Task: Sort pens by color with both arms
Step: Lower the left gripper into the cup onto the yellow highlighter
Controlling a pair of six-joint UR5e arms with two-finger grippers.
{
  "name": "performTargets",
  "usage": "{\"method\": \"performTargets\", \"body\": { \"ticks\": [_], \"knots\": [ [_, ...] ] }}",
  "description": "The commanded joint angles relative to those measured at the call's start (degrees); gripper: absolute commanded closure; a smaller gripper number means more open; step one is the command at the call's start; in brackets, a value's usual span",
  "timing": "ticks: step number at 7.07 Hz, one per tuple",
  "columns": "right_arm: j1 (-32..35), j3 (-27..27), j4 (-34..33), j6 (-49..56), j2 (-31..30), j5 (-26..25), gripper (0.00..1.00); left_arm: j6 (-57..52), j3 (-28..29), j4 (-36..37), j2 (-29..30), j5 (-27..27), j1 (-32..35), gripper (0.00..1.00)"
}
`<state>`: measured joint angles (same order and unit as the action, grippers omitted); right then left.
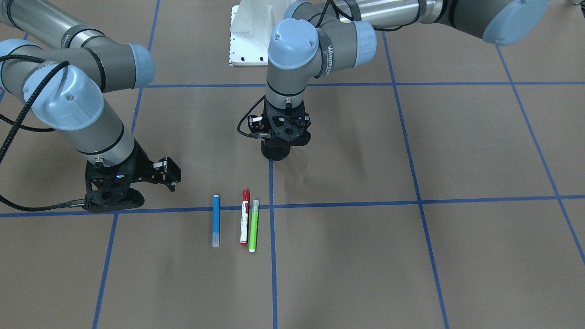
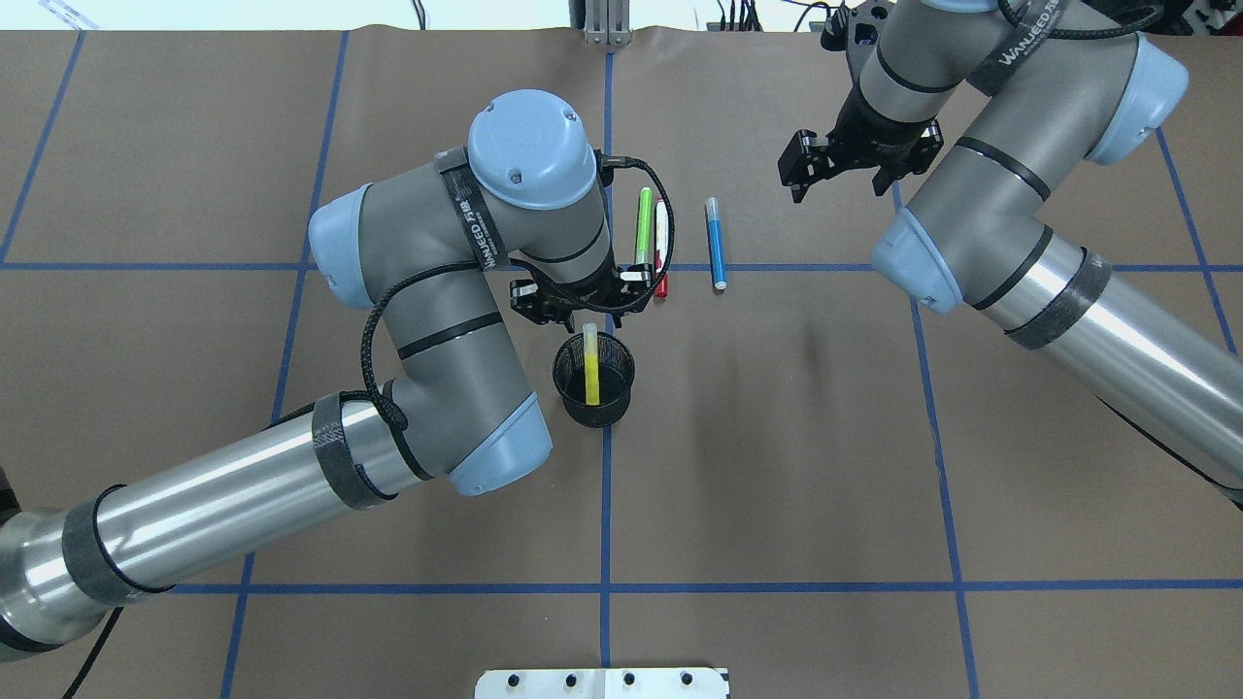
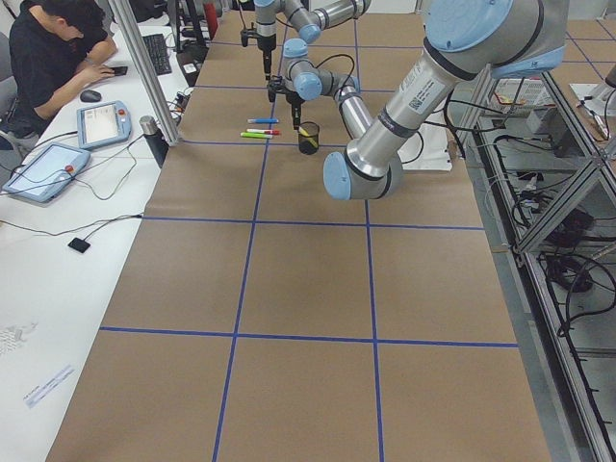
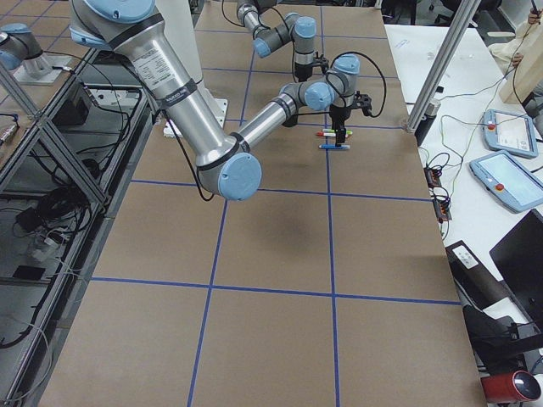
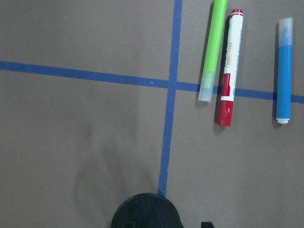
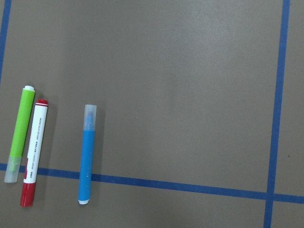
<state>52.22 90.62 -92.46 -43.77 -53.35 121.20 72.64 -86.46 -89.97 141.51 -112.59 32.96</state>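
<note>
Now, yellow marker (image 2: 589, 364) in the mesh cup (image 2: 594, 416), our left end effector (image 2: 583, 301) and right end effector (image 2: 837, 175) gape empty; next we likely grasp the yellow marker.

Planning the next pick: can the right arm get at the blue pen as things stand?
Probably yes. The blue pen lies flat, apart from the red-capped pen; the right gripper hovers open nearby, and the left arm is over the cup.

Cup (image 5: 142, 211) cropped at bottom edge
</note>
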Motion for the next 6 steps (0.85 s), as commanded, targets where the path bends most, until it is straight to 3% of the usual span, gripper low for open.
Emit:
{"method": "performTargets", "body": {
  "ticks": [1, 6],
  "knots": [
    [-0.02, -0.09, 0.00, 0.00, 0.00, 0.00, 0.01, -0.39, -0.12, 0.33, -0.18, 2.18, -1.49, 0.44],
    [-0.02, 0.00, 0.00, 0.00, -0.09, 0.00, 0.01, -0.39, -0.20, 0.50, -0.18, 2.29, -1.58, 0.52]
  ]
}}
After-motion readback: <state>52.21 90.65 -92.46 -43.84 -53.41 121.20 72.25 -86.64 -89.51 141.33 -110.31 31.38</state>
